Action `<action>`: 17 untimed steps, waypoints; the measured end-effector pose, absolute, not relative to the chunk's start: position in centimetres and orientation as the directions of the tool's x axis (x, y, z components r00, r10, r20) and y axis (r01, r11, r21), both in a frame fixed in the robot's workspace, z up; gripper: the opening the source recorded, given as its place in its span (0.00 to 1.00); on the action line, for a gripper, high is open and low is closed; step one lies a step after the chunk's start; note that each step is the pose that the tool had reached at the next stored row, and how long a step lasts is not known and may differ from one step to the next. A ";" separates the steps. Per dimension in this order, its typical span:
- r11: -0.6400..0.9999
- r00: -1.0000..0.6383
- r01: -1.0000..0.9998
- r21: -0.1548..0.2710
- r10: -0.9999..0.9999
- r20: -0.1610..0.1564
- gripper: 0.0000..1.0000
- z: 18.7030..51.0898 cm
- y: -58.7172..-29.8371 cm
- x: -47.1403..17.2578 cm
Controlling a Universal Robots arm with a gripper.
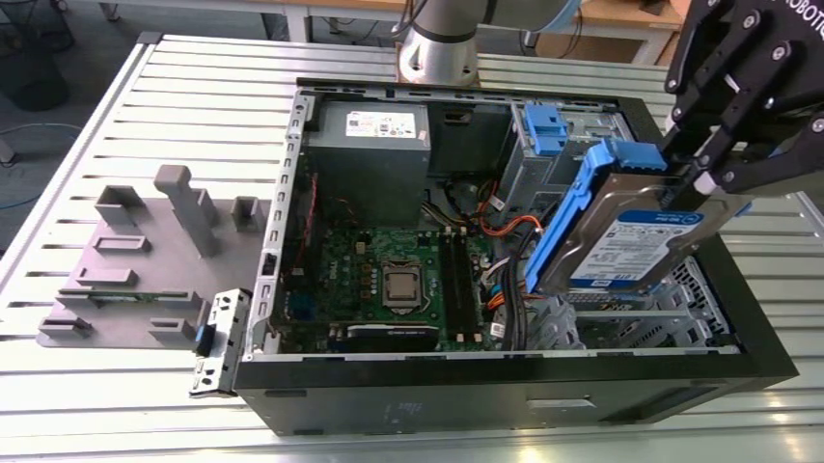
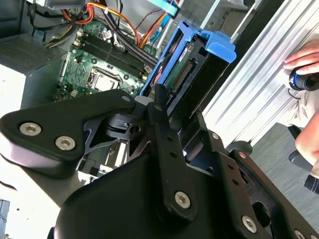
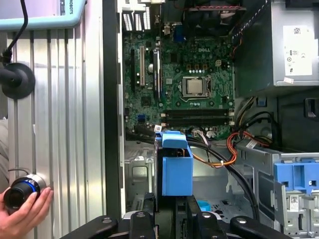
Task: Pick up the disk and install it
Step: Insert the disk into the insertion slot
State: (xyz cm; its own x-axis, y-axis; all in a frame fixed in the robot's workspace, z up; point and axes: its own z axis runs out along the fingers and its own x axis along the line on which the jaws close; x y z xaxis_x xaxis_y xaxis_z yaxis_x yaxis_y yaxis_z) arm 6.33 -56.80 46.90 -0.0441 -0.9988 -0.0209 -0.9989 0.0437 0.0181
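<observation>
One disk [image 1: 644, 241] hangs tilted beneath the gripper [image 1: 697, 177]; jaws clamped on its upper edge.

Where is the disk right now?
On the exterior view's right, the disk hangs tilted in the gripper over the open computer case, near the blue-handled drive cage.
</observation>
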 end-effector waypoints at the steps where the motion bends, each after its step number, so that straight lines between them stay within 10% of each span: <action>1: 0.044 -0.044 -0.999 0.018 -0.999 -0.021 0.35 46.9 -56.8 6.6; 17: 0.044 -0.044 -0.999 0.018 -0.999 -0.021 0.35 46.4 -56.9 10.0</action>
State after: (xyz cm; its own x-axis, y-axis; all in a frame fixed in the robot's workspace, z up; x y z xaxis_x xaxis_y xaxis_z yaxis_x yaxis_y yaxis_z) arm 9.97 -56.87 46.40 -0.0440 -0.9988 -0.0214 -0.9989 0.0436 0.0181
